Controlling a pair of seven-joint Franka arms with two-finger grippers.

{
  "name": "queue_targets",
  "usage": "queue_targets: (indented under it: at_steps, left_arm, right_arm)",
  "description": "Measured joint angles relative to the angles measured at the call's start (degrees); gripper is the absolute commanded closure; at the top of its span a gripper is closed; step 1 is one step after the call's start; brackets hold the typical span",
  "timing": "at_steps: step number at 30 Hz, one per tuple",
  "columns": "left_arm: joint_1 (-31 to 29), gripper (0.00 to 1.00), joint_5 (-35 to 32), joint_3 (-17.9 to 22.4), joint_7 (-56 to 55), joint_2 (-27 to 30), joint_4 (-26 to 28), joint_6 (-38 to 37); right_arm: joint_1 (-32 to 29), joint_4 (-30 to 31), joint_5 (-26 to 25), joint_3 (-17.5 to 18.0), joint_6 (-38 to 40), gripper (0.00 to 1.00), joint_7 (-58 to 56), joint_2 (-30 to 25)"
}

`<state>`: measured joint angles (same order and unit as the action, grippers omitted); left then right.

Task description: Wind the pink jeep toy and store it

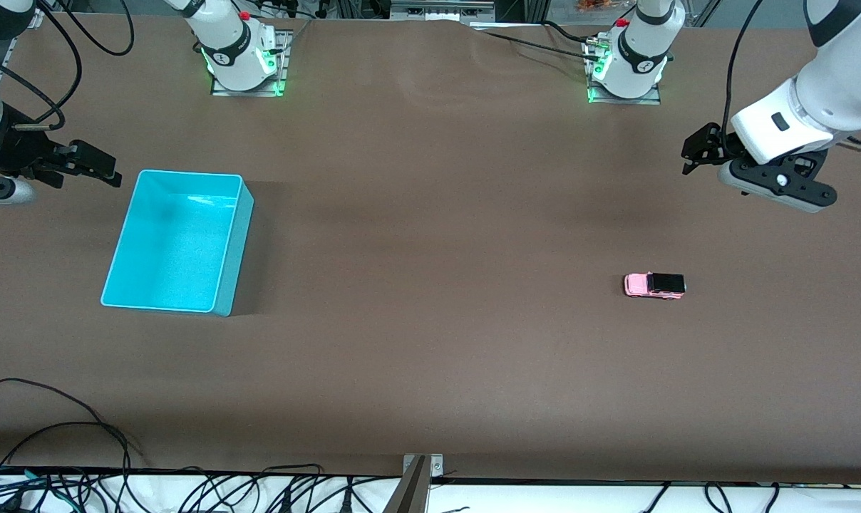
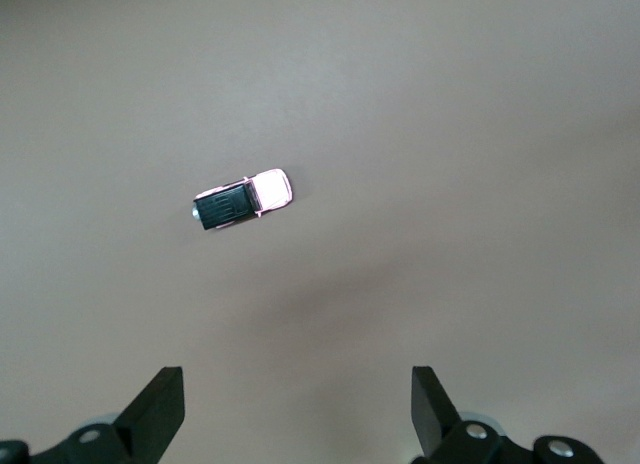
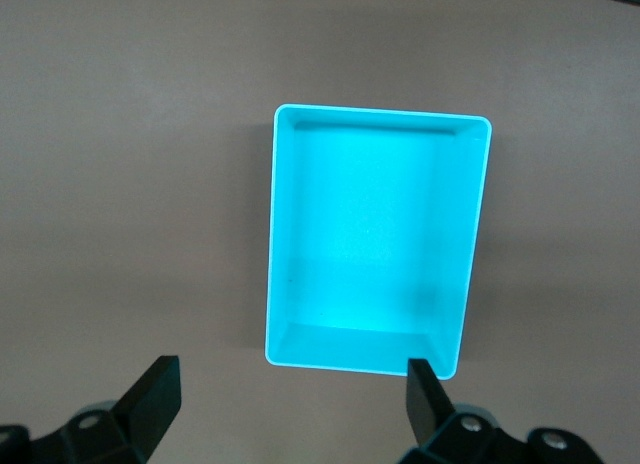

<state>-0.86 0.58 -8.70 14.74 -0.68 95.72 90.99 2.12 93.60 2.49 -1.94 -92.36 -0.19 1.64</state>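
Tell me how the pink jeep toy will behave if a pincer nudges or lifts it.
The pink jeep toy sits on its wheels on the flat table, so a push along its length would probably roll it away. It is tiny and looks like hard moulded plastic: likely light and rigid, and apt to skid or twist between the fingers unless gripped squarely across its sides.

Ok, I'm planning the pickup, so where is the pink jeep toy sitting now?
The pink jeep toy sits alone on the bare table toward the left arm's end, nearer the front camera than the open left gripper; the turquoise bin is at the right arm's end.
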Motion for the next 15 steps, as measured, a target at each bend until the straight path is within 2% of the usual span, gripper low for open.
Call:
queue_targets:
  at_steps: [15]
  left_arm:
    - [-4.93, 0.00, -1.18, 0.35, 30.32, -7.49, 0.39, 0.53]
  right_arm:
    - [0.00, 0.00, 0.00, 0.00, 0.00, 0.00, 0.00, 0.00]
